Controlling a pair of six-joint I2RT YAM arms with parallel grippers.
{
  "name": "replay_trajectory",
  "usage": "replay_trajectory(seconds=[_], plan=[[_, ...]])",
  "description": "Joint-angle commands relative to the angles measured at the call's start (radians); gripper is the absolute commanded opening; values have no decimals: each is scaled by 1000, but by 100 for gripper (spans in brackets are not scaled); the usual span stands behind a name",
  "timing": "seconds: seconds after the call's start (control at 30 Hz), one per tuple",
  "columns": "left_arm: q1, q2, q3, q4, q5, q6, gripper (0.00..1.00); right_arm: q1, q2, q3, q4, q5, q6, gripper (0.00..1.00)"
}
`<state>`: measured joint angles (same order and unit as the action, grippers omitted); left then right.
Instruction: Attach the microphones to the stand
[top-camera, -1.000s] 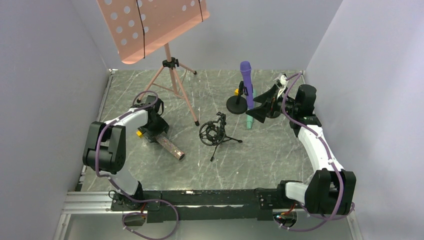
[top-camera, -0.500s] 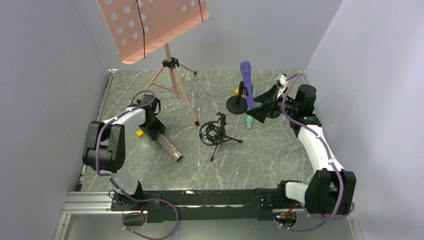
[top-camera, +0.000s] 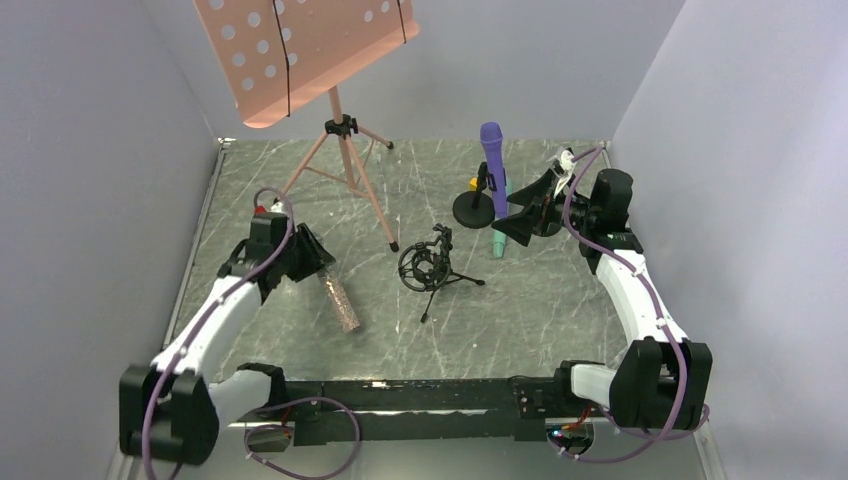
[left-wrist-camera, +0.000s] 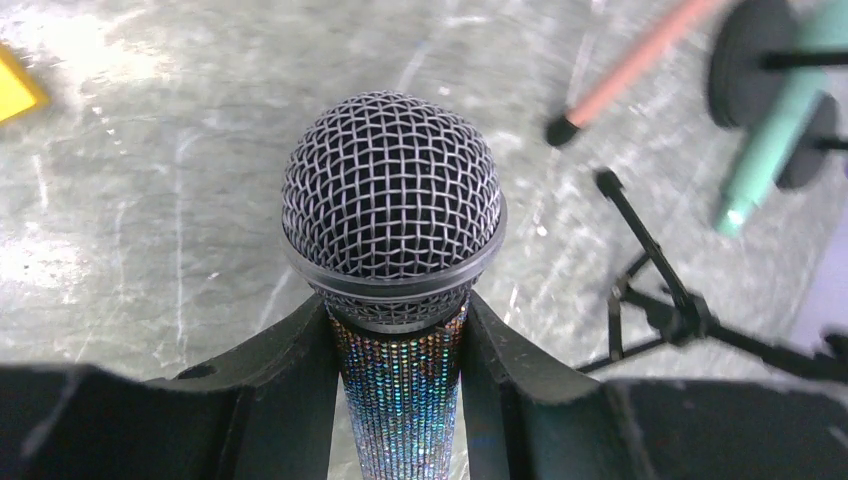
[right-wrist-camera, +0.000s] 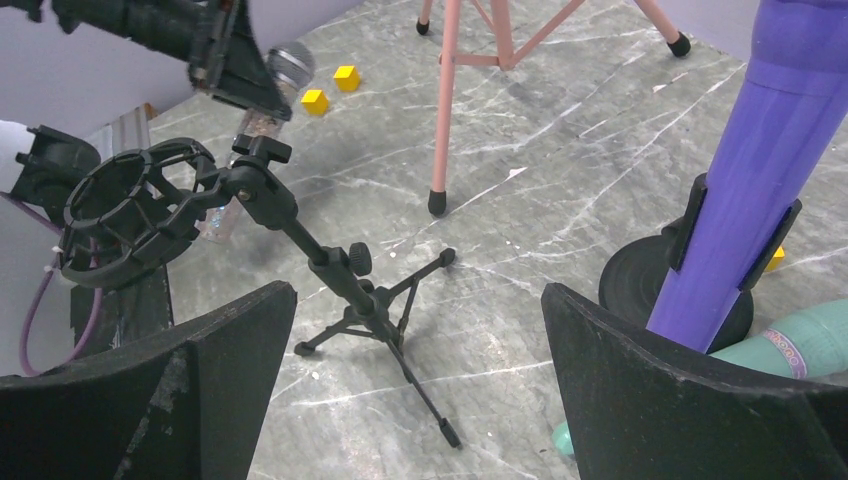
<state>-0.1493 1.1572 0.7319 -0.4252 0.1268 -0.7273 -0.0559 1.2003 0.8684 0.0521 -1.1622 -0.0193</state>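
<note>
Bronze glitter mic (left-wrist-camera: 392, 250) gripped by L fingers (left-wrist-camera: 290, 400) just under mesh head, body slanting twd shock-mount stand (top-camera: 425, 265) on its right; R fingers (right-wrist-camera: 230, 380) wide open, empty.

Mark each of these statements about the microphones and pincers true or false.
1. The left pincer grips the glittery bronze microphone. True.
2. The purple microphone lies flat on the table. False: it stands upright, clipped into the round-based stand.
3. The right pincer holds the mint-green microphone. False: its jaws are open and empty, and that microphone rests beside the round base.
4. The ring of the tripod stand holds no microphone. True.
</note>
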Motion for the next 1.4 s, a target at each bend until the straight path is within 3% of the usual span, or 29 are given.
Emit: replay_trajectory(seconds=[0.0, 0.23, 0.5, 0.7, 0.93, 1.37], plan=[[-3, -207, -98, 132, 203, 209, 0, -4, -25, 31, 18, -20, -15, 100], [-3, -493, -169, 299, 487, 376, 0, -5, -22, 27, 25, -17, -11, 100], [-12, -628, -105, 669, 703, 323, 0, -5, -18, 23, 32, -17, -7, 100], [-126, -461, 64, 925, 714, 197, 0, -5, -15, 21, 33, -14, -9, 100], [-382, -229, 311, 899, 603, 313, 0, -5, -8, 20, 31, -14, -16, 100], [-439, -22, 332, 1068, 581, 247, 0, -5, -9, 27, 5, -21, -45, 100]])
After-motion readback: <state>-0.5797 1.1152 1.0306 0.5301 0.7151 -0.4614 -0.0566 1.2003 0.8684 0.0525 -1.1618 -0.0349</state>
